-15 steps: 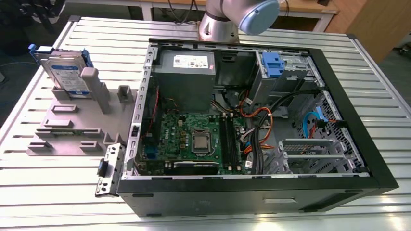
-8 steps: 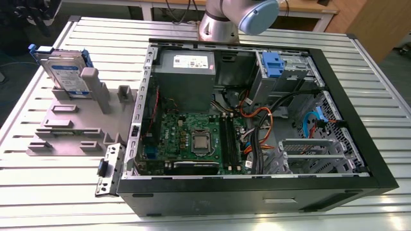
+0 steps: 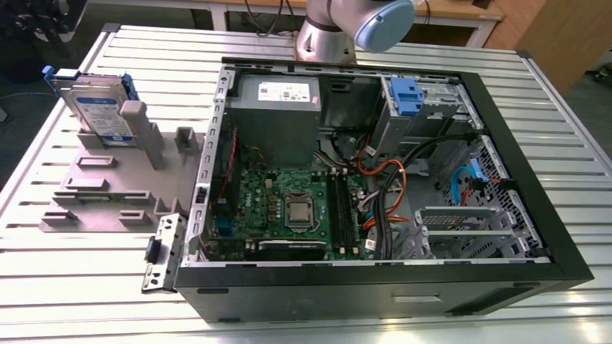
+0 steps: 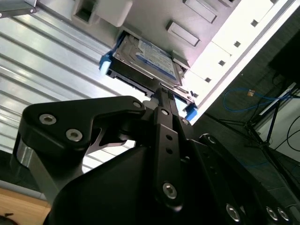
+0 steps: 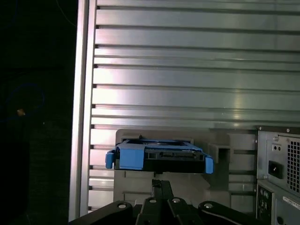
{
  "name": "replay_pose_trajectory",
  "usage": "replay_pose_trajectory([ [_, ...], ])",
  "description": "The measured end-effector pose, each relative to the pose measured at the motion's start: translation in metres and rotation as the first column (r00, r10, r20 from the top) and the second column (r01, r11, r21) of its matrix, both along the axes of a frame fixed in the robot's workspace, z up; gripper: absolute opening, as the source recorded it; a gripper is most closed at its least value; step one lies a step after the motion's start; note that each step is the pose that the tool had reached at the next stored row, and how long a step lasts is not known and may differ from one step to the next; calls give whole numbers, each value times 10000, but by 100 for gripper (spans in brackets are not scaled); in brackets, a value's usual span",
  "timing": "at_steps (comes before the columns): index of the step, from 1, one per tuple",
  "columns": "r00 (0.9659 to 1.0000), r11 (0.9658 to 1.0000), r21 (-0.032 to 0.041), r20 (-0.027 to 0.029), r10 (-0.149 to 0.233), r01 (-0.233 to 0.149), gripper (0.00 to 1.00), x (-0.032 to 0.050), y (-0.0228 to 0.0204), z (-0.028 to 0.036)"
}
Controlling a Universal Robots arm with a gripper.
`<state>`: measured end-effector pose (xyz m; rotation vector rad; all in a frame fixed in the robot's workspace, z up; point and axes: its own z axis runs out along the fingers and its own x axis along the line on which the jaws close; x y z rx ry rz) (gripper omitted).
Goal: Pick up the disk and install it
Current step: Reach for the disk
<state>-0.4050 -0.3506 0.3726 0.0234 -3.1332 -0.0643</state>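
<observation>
**Empty gripper lined up on the disk**

Fingers pinched tip to tip on nothing in both wrist views, aimed at the disk's near edge, close to it; cannot tell whether touching. Disk standing on edge in the grey fixture, on the slatted table at the exterior view's left, well apart from the open computer case. Probably dense, rigid, slick on its metal faces and shock-sensitive. Best gripped across the blue carrier frame's edges, clear of label and connector.

I get bright, even light in the exterior view; glare washes the ribbed bench in the second wrist view.
</observation>
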Motion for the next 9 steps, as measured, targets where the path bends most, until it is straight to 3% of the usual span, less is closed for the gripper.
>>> replay_pose_trajectory([
  [6,10000,10000,1,0,1,-1,11,-128,15,-26],
  [9,10000,10000,1,0,1,-1,11,-147,19,-28],
])
